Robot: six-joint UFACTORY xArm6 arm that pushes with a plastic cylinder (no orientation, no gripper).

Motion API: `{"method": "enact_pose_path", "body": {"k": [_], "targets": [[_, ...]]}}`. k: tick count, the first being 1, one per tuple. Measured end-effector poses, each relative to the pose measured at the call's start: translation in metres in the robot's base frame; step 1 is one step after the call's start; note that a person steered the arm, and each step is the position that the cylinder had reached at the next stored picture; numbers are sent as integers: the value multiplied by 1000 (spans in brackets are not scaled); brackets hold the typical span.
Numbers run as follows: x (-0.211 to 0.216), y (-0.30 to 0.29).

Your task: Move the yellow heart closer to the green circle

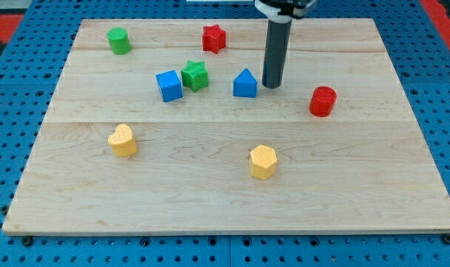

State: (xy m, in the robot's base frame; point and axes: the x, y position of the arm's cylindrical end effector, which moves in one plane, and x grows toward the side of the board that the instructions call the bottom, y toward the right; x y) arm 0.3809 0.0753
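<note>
The yellow heart (122, 140) lies at the view's left, below the middle of the wooden board. The green circle (119, 40) stands near the board's top left corner, well above the heart. My tip (272, 86) rests on the board right of centre near the top, just to the right of a blue block with a peaked top (245, 84). The tip is far to the right of both the heart and the green circle.
A blue cube (169, 85) and a green star (196, 75) sit together left of the tip. A red star (213, 38) is near the top edge. A red cylinder (322, 101) is at the right. A yellow hexagon (262, 162) is below the centre.
</note>
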Motion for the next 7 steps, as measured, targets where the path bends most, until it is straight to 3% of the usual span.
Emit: {"method": "enact_pose_path", "body": {"k": [2,3,4,7], "targets": [[82,-20],[116,-72],[123,-155],[104,-262]]}}
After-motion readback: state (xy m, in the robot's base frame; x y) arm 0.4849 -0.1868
